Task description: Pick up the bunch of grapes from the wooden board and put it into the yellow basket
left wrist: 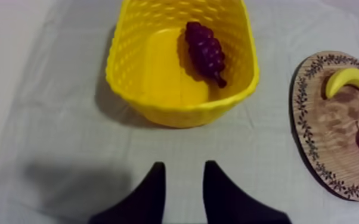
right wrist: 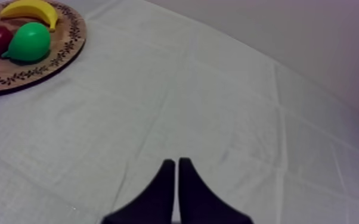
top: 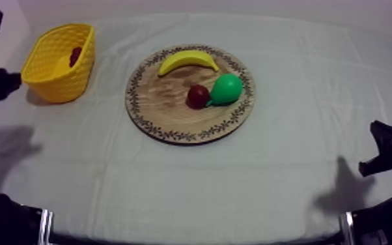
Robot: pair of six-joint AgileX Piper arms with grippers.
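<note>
Grey-white cloth (left wrist: 56, 119) lay bare under our left gripper (left wrist: 185, 164), fingers apart; just ahead, the bunch of grapes (left wrist: 204, 50) lay inside the yellow basket (left wrist: 182, 110). It looked light, knobbly, best pinched mid-cluster. Our right gripper (right wrist: 176, 161) was closed together.
</note>
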